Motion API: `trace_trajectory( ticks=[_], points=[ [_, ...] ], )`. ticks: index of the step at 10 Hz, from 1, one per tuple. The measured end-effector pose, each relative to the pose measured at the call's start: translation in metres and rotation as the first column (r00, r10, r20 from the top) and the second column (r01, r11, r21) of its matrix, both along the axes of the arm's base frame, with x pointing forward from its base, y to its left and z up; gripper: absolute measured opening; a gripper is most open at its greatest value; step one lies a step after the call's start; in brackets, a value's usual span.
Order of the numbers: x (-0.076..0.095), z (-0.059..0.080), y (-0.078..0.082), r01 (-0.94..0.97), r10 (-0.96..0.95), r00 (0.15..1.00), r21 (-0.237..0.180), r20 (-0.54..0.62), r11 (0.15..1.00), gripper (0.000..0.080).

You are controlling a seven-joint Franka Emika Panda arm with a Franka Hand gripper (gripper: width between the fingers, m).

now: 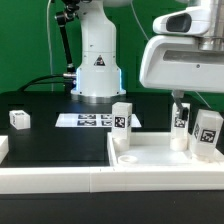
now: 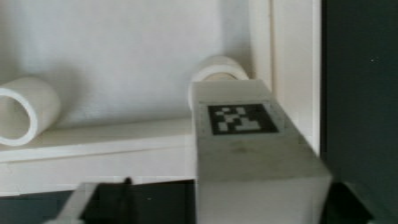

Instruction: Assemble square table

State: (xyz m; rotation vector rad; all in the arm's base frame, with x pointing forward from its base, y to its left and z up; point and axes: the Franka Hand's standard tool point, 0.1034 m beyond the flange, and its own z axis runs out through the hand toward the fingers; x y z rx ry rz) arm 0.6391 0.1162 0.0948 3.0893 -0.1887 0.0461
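The white square table top [image 1: 150, 160] lies at the front right, rim up. Three white tagged legs stand on it: one at its far corner towards the exterior view's left [image 1: 122, 118], one further right, and one at the exterior view's right edge [image 1: 207, 135]. A further leg [image 1: 19, 119] lies loose on the black surface at the left. My gripper [image 1: 180, 100] is open and straddles the top of the leg at the exterior view's right edge. In the wrist view this leg [image 2: 240, 125] stands between the fingers [image 2: 103, 200] with a dark gap beside it, over the top's floor [image 2: 125, 60] by a round socket [image 2: 222, 68].
The marker board [image 1: 88, 120] lies flat in front of the robot base [image 1: 97, 70]. A long white rail [image 1: 50, 182] runs along the front edge of the black surface. A second round socket [image 2: 22, 108] shows in the table top.
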Motion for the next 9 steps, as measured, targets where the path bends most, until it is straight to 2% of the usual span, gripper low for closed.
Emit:
trace_trajectory(
  ticks=[1,2,3,5,9],
  points=[
    [0.0001,0.0000,-0.0003,0.000,0.000,1.000,0.000,0.000,1.000,0.0350],
    [0.0001,0.0001,-0.0004,0.015,-0.015,1.000,0.000,0.001,1.000,0.0350],
    [0.0003,0.0001,-0.0005,0.033,-0.033,0.999,0.001,0.002,0.999,0.0290],
    [0.0004,0.0001,-0.0008,0.072,-0.072,0.997,0.002,0.004,0.997,0.0290],
    [0.0000,-0.0002,-0.0007,0.396,-0.397,0.918,0.017,0.020,0.918,0.0290]
  ],
)
